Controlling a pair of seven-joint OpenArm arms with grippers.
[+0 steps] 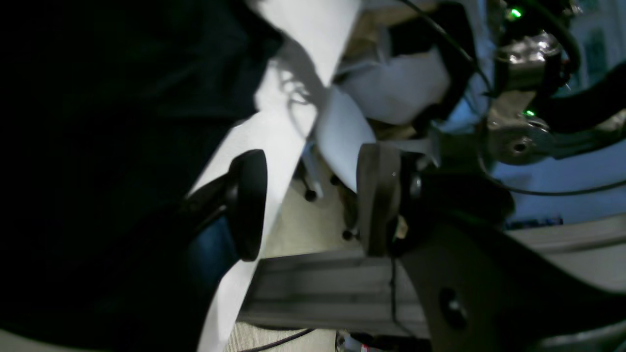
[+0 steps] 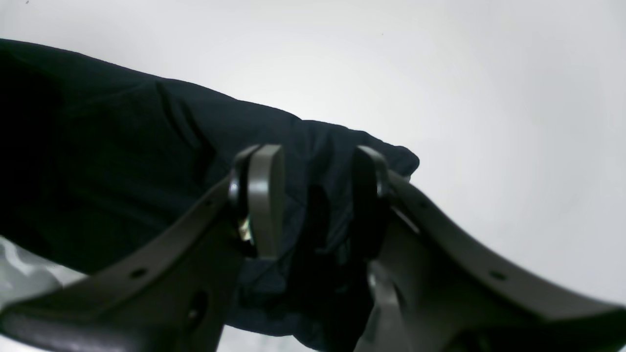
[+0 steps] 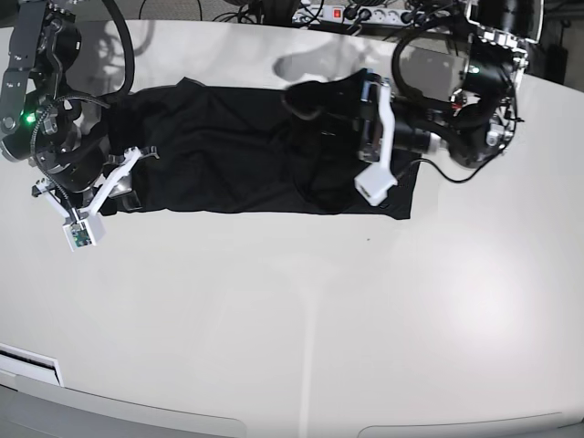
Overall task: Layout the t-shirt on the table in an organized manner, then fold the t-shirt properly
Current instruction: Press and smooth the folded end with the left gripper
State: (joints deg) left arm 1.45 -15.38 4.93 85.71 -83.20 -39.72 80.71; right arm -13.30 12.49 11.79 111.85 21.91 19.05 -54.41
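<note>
Base view shows the t-shirt (image 3: 228, 155) lying stretched out in a long black strip across the far half of the table (image 3: 301, 310). No words or brand marks can be read anywhere, not on the shirt and not on the arms. The table is big, white and shiny, with soft bright spots from the lights and a curved near edge. At the far edge, behind the table, sits a power strip (image 3: 356, 14) with a small red switch, and dark cables run near it. The right gripper (image 3: 114, 182) is at the shirt's end on the left side of this view, and a small green light glows on that arm. In the right wrist view its two fingers (image 2: 266, 195) stand apart with nothing between them, and the black cloth lies on the table below. The left gripper (image 3: 365, 128) is over the other end of the shirt. In the left wrist view its fingers (image 1: 249, 205) are wide apart with nothing between them, just white table and pale floor behind, and the black shirt fills the left side of that picture.
</note>
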